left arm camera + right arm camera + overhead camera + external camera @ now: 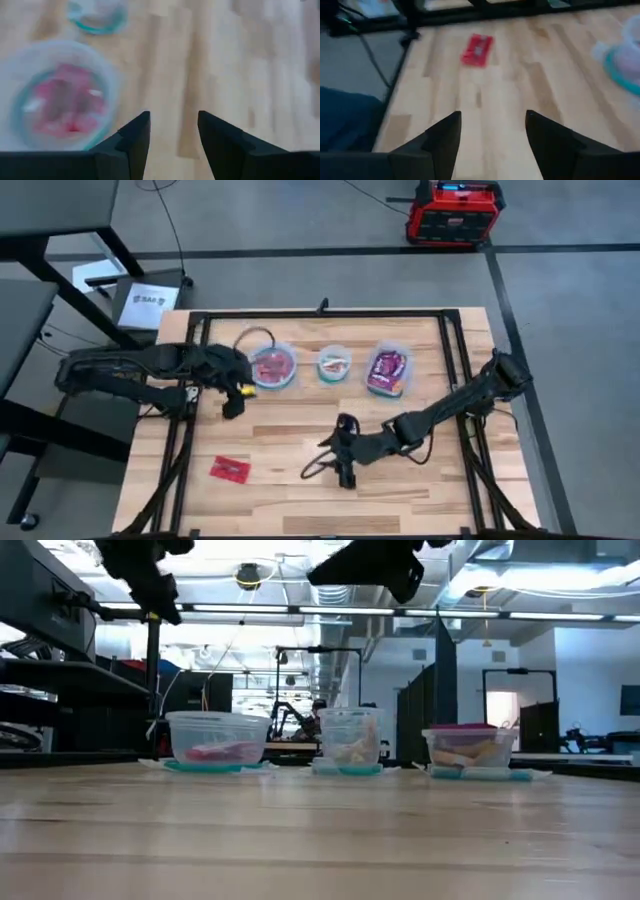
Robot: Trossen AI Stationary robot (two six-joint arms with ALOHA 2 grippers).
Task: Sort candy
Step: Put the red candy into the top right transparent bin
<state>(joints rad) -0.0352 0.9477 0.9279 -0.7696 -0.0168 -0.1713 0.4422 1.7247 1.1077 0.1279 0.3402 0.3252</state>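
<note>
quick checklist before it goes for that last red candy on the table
1. Target in plain sight: the flat red candy packet lies alone on the wooden table, near its front left. Ok.
2. Right gripper empty with fingers open: ok; its wrist view shows the packet ahead.
3. Left gripper out of the way: it hangs open beside the round clear blue-rimmed container of red candy, apart from the packet. Ok.
4. Path between right gripper and packet: bare wood. Ok.
5. Room in the red container: plenty. Ok.
6. Other loose candy left on the table: none visible. Ok.
</note>
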